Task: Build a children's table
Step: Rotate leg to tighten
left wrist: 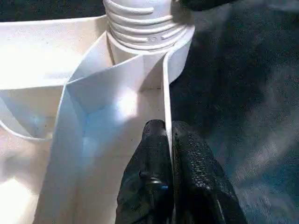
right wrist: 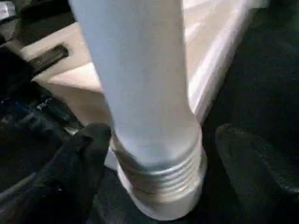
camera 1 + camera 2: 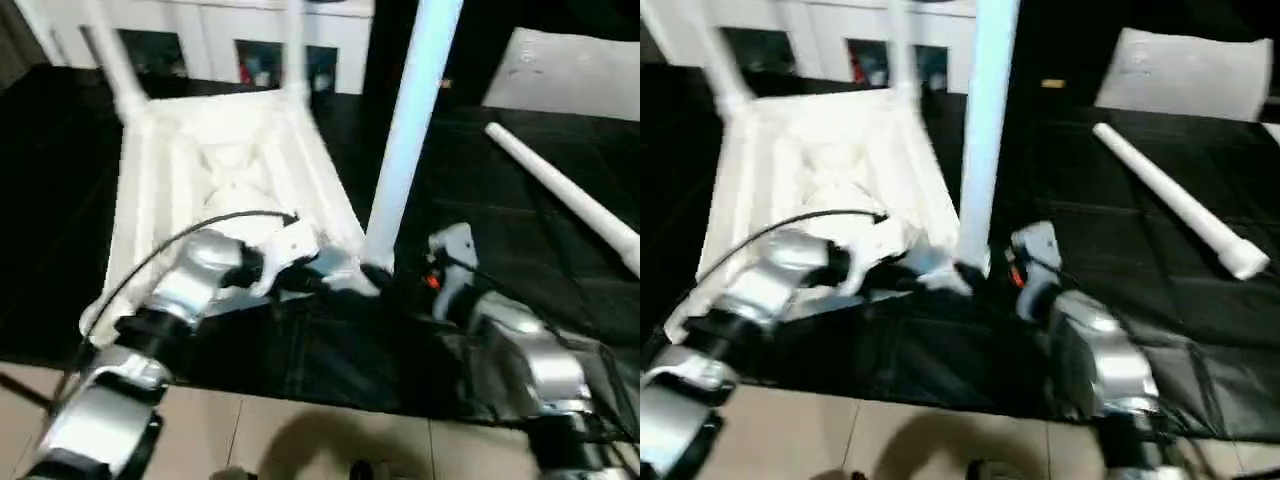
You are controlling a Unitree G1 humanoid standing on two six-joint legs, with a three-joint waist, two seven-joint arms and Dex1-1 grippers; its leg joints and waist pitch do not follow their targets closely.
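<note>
Tabletop (image 3: 225,170): the white top is lying upside down on the black mat (image 3: 520,250), ribbed underside up, occupying the 10 to 12 o'clock part of the head view; two legs are already standing in its far corner sockets.
Leg in hand (image 3: 408,130): a white tapered leg is standing upright at the near right corner socket (image 1: 154,44), about 9 o'clock from the right gripper; its threaded collar is showing rings above the socket, so it appears not fully seated.
Spare leg (image 3: 565,195): the fourth leg is lying loose on the mat at 2 o'clock, well apart from the top.
Left gripper (image 1: 169,154): the two black fingers are pinching the thin rim wall of the top, one on each side, just beside the socket, bracing the top.
Right gripper (image 2: 161,154): the fingers are standing wide on either side of the leg's threaded base, not closing on it.
Step in hand: probably screwing the third leg home.
Doing it well: keep the leg plumb so the threads are not crossing; keep the rim pinch firm so the top is not turning with the leg; regrip low, near the collar.
</note>
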